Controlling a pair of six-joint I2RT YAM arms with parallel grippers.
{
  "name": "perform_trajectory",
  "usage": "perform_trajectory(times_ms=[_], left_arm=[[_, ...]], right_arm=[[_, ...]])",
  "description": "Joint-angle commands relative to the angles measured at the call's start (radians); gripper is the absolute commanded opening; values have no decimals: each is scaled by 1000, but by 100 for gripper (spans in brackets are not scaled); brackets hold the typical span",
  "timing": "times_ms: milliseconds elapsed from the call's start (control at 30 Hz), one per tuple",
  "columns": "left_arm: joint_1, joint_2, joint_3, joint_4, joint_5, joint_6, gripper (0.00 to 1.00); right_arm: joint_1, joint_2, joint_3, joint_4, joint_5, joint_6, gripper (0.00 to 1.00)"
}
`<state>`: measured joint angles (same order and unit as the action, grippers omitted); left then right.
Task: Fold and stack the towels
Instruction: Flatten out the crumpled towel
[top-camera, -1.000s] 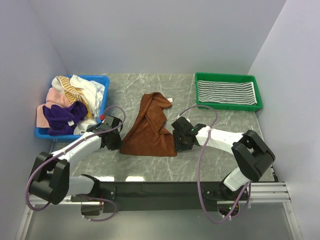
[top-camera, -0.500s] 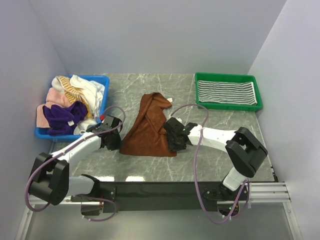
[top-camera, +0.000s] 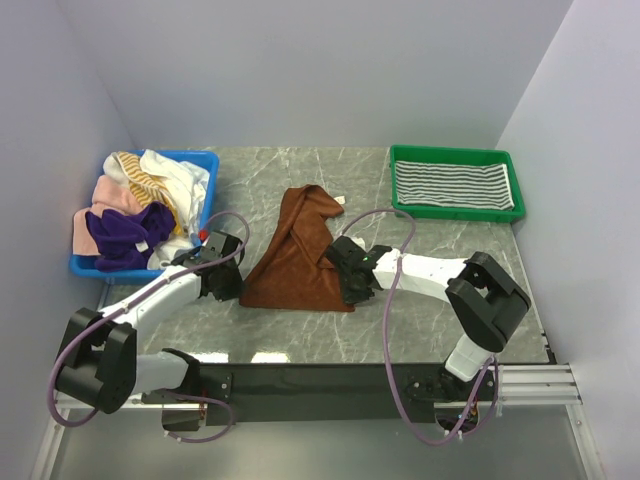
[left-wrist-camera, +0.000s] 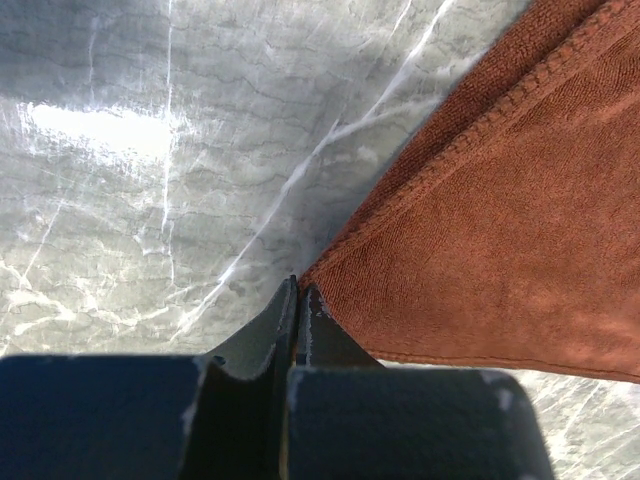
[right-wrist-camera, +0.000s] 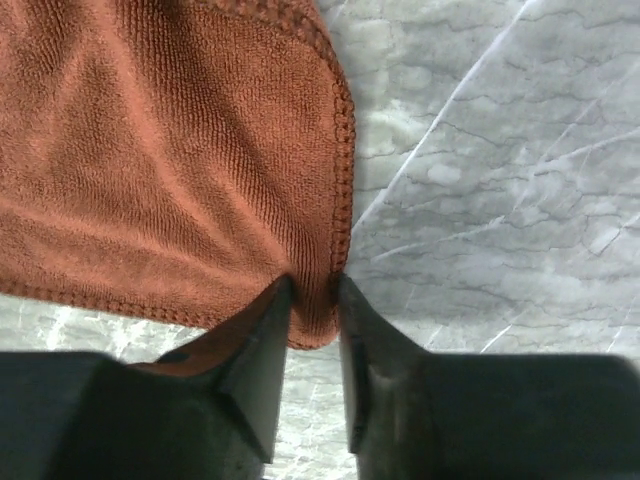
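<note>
Right pincer (right-wrist-camera: 315, 290): jaws narrow, the 5 o'clock corner of the brown towel (top-camera: 300, 255) fills the gap between them, so it reads as a pinch on that corner. Left pincer (left-wrist-camera: 298, 290): jaws fully together, the towel's 7 o'clock corner running into the seam at their tips; judged held. The brown towel lies mid-desk, rumpled and bunched toward 12 o'clock, only its near edge flat on the desk (top-camera: 400, 320). Progress: early. One grey-white striped towel (top-camera: 450, 183) lies flat in the green tray (top-camera: 455, 151) at 2 o'clock, apparently done and starting the stack. The brown one is not yet spread or folded. A heap of towels (top-camera: 140, 205), purple, pink, white and yellow-striped, waits in the blue bin (top-camera: 90, 268) at 10 o'clock, untouched as far as can be seen. Left to do, by my reading: flatten and fold the brown towel, stack it on the striped one, then work through the bin. Versus a second ago: the right arm has slid toward 9 o'clock onto the towel corner and its jaws have narrowed; left arm, towel and bins look unchanged.
</note>
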<state>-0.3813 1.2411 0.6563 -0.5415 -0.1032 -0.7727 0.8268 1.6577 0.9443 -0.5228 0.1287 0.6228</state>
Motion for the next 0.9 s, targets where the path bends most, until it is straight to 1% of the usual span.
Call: perform_trajectory(times_ms=[0, 67, 100, 133, 200, 300, 400, 433, 500, 533, 600, 633, 700, 733, 867], left_arm=[[-4, 7, -12, 14, -7, -11, 1], [-4, 4, -12, 17, -4, -11, 1], [-4, -2, -6, 12, -6, -10, 0], [-4, -6, 2, 5, -9, -8, 0], [-4, -15, 23, -18, -19, -2, 0], [-4, -42, 98, -41, -26, 9, 0], [-4, -52, 221, -72, -30, 29, 0], [-4, -48, 303, -80, -30, 42, 0], [-4, -34, 403, -109, -36, 64, 0], [-4, -19, 515, -124, -41, 70, 0], [-4, 3, 629, -127, -46, 91, 0], [-4, 23, 738, -123, -49, 101, 0], [-4, 47, 846, -106, -46, 131, 0], [-2, 72, 953, -101, -50, 142, 0], [-4, 115, 1169, -63, -33, 196, 0]], right_arm=[[9, 37, -30, -17, -15, 3, 21], [8, 21, -35, -2, -15, -6, 12], [5, 1, -33, 1, -9, -11, 5], [5, -13, -33, 1, 0, -14, 1], [3, -44, -12, -14, 20, -35, 0], [-17, -119, 53, -69, 84, -72, 0], [-72, -217, 141, -112, 112, -118, 0], [-90, -263, 169, -121, 114, -132, 0], [-147, -305, 264, -146, 120, -178, 0], [-164, -337, 336, -149, 123, -193, 0], [-210, -363, 410, -149, 129, -244, 0], [-227, -380, 480, -148, 132, -262, 0], [-264, -386, 548, -134, 137, -316, 0], [-275, -388, 617, -131, 137, -330, 0], [-307, -391, 766, -85, 132, -412, 0]])
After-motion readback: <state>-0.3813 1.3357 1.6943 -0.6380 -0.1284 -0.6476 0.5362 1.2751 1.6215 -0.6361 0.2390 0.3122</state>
